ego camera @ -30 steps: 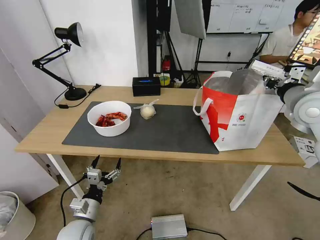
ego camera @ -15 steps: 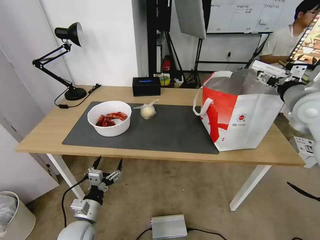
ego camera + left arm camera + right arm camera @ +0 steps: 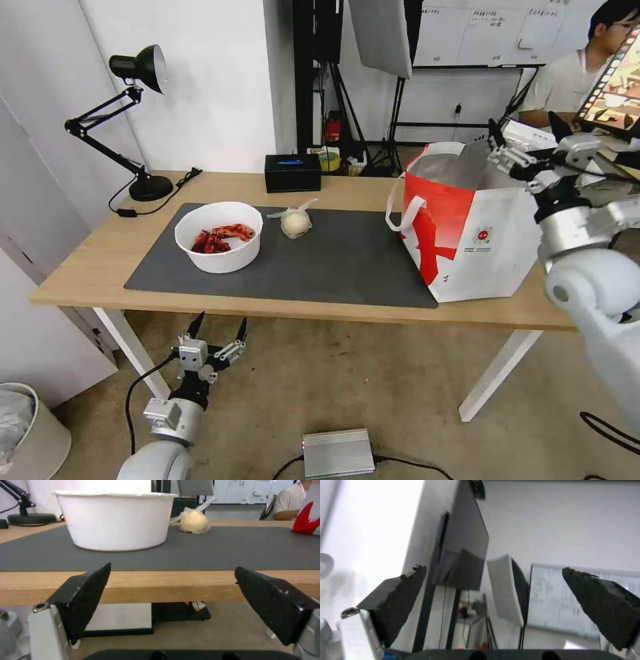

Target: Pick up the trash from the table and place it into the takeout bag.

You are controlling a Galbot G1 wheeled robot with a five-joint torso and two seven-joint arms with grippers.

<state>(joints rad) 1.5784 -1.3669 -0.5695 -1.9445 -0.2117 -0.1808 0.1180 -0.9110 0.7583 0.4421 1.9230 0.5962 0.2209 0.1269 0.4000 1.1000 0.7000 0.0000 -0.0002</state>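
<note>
While both tools gape | bowl [image 3: 219,237]: 1 | knotted bag [image 3: 295,222]: 1 | takeout bag [image 3: 481,230]: 1

Surface [image 3: 100,257]: long light-wood top on white legs. Dark grey mat [image 3: 333,263] covers most of the middle. On the mat: white bowl of red scraps [image 3: 219,236] toward the left, knotted clear bag around a pale ball [image 3: 295,221] just beside it, further back. Takeout bag [image 3: 477,230] stands upright at the right end, its base partly on the mat's right edge, partly on bare wood. Off the mat, along the back edge: black tissue box [image 3: 293,172] in the middle, black desk lamp [image 3: 137,120] with its cord at the left corner.
</note>
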